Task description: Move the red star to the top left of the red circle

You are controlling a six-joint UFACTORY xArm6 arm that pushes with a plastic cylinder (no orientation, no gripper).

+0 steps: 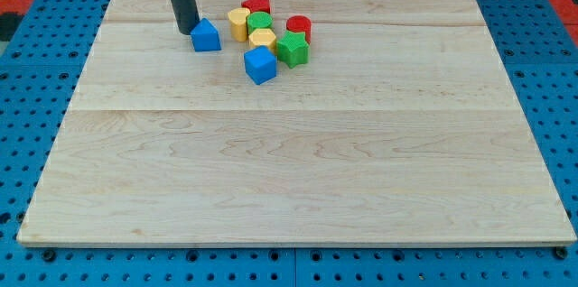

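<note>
**Tip waiting beside the blue block, red star still packed in the cluster**

My tip (187, 31) is resting on the worktop (289, 161) at the view's upper left, just beside the blue house-shaped block (206, 35), on its left. There are no jaws on this rig, only the rod, so nothing is being grasped.

The red star (257, 4) is sitting at the cluster's top edge, touching or nearly touching the yellow block (238, 23) and the green block (261, 23) below it. The red circle (299, 27) is lying to its lower right. A second yellow block (263, 39), a green star (293, 49) and a blue cube (260, 64) are crowding close by.

The star is looking small, light and rigid, likely to slide easily and spin if nudged on a point. Pushing squarely on a flat between its points, from its free top side, seems safest.
</note>
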